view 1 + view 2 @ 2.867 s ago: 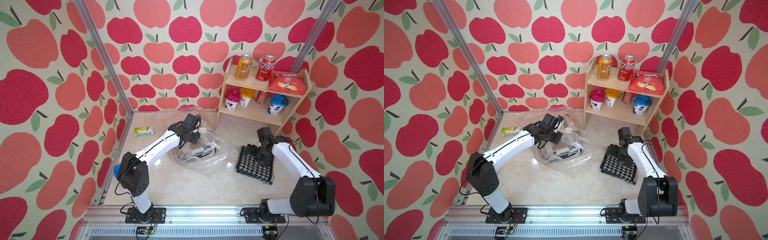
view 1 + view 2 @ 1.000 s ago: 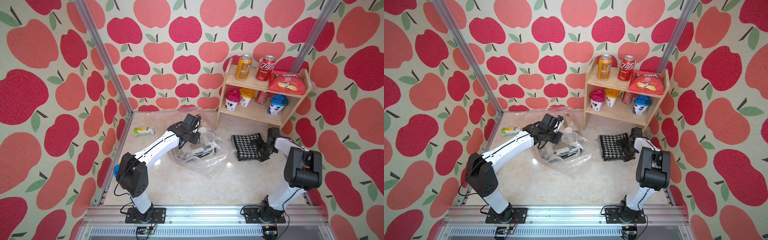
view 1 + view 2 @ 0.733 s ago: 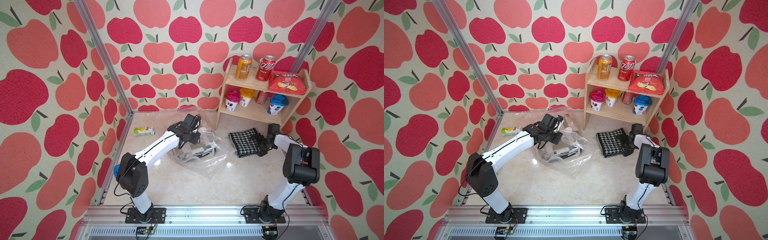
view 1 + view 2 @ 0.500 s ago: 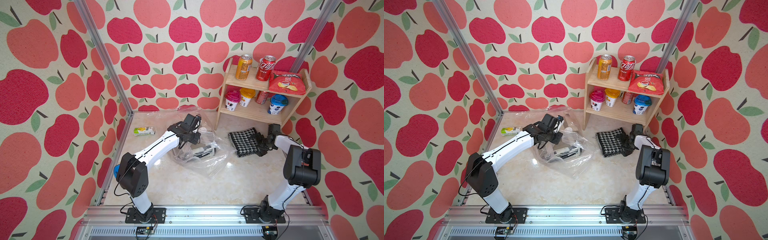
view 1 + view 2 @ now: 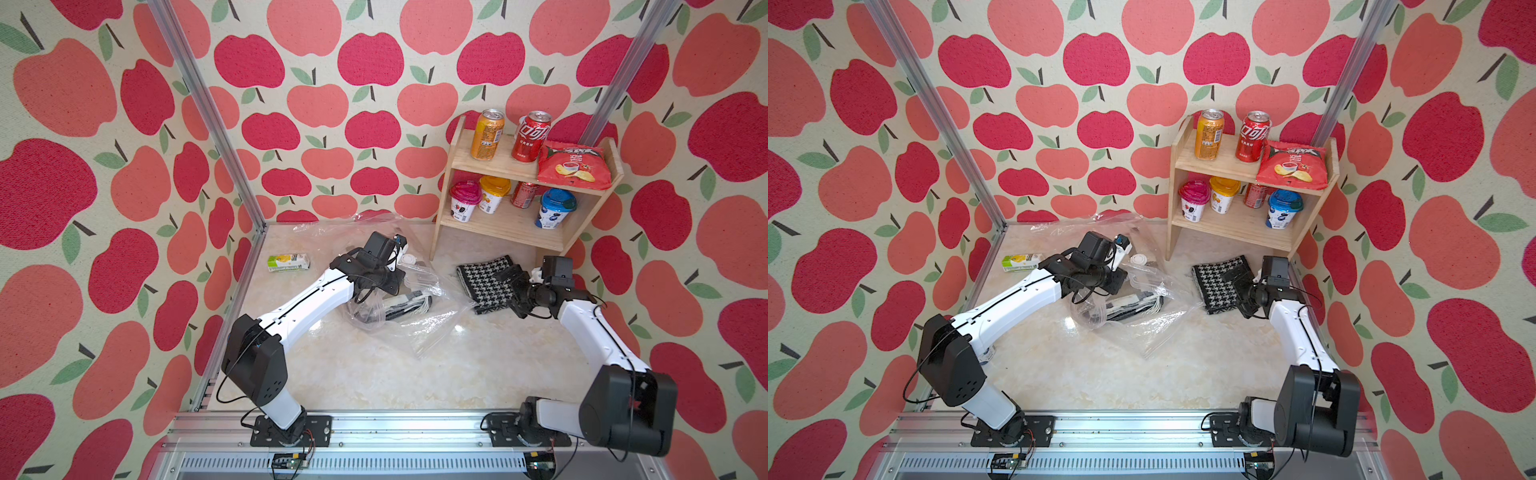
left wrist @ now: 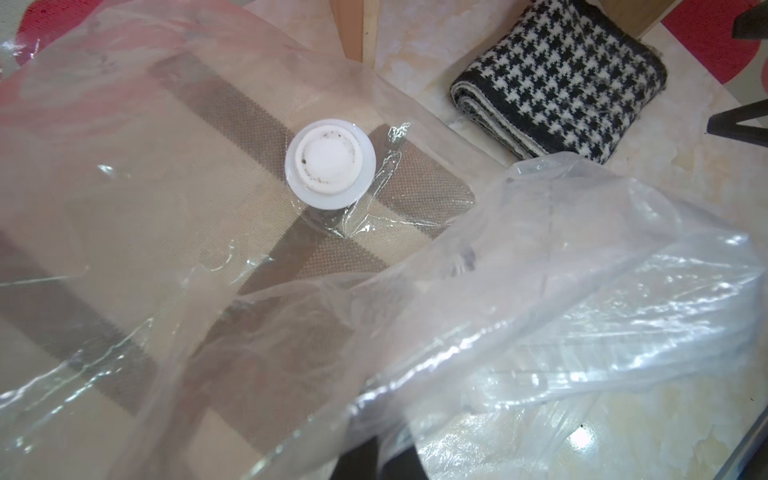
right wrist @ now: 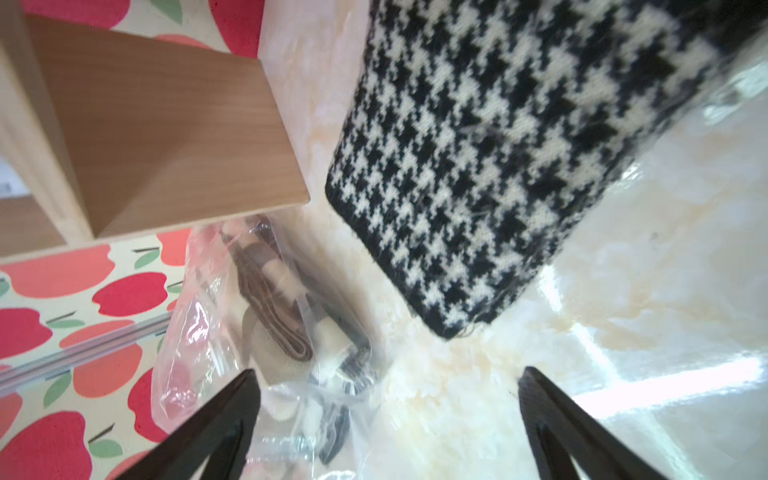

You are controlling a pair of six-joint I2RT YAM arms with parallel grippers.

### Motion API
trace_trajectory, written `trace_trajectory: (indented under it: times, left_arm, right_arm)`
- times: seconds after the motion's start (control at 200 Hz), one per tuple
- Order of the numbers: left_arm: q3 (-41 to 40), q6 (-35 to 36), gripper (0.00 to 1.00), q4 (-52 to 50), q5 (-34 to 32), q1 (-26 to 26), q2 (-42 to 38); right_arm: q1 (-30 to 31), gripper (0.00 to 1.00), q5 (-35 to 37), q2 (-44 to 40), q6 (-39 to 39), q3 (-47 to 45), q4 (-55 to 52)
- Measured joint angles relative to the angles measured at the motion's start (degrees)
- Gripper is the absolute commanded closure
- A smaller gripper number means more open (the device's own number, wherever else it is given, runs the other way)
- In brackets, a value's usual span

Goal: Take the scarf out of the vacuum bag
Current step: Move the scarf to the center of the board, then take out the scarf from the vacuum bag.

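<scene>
Already the houndstooth scarf (image 5: 484,282) lay outside the vacuum bag (image 5: 419,328), flat on the table (image 5: 374,374) just beside the foot of the wooden shelf (image 5: 435,245). Its layered folded edge faced the bag. Its other end was hidden by the right gripper (image 7: 387,370) in both top views, but the left wrist view showed it. Those jaws stood wide apart and held nothing. The left gripper (image 6: 380,451) had its jaws closed on a fold of the crumpled bag, near the white valve cap (image 6: 330,162). A beige-brown checked cloth (image 6: 124,174) was inside the bag.
</scene>
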Motion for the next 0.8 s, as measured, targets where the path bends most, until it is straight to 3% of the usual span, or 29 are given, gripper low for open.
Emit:
trace_trajectory:
  times: [0.165,0.385,0.605,0.795]
  left_arm:
    - [0.00,-0.04,1.00,0.76,0.81,-0.15,0.07]
    - [0.98,-0.76,1.00,1.42,0.76,-0.15,1.33]
    - [4.81,-1.53,1.00,1.38,0.79,-0.15,3.56]
    - [5.77,-1.53,1.00,1.25,0.74,-0.17,3.67]
  right_arm:
    - [11.08,0.00,0.09,-12.55,-0.09,-4.92,0.07]
    - [32.13,0.00,8.24,-22.38,2.54,-9.99,5.70]
    - [49.22,0.00,20.02,-15.39,4.04,-12.41,12.79]
    - [55.56,0.05,27.04,-3.96,3.23,-9.44,15.39]
